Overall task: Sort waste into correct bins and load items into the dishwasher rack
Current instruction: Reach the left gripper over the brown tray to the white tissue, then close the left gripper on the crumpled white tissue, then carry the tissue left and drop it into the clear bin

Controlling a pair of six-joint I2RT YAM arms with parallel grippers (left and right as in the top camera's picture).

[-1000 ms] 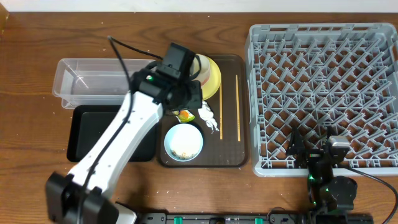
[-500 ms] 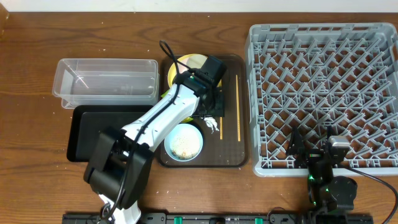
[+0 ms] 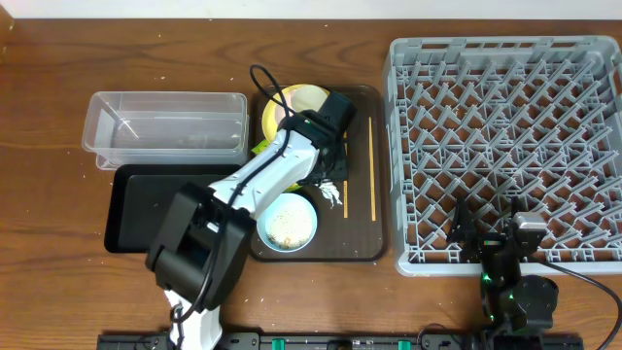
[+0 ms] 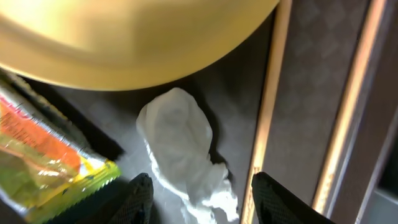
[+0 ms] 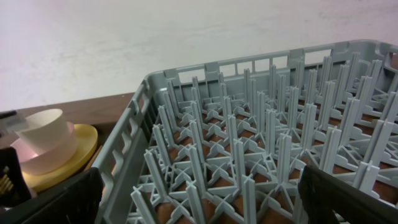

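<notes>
tissue (image 4: 180, 146): lay on brown tray (image 3: 355, 238), centre frame, between wrapper (image 4: 50, 155) and chopstick (image 4: 267, 112)
handling: likely light, soft, crushable; pinch the bulky middle
left fingers (image 4: 138, 196): stood apart, straddling tissue, holding nothing
right fingers (image 5: 68, 202): wide apart, empty, by rack (image 5: 249, 155)

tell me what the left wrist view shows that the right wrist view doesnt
Only the left wrist view: the crumpled tissue lying between the fingertips of the open left gripper, the snack wrapper and the two chopsticks. Only the right wrist view: the grey dishwasher rack, the white cup sitting in the pink bowl, and the open right gripper. Both: the yellow plate.
</notes>
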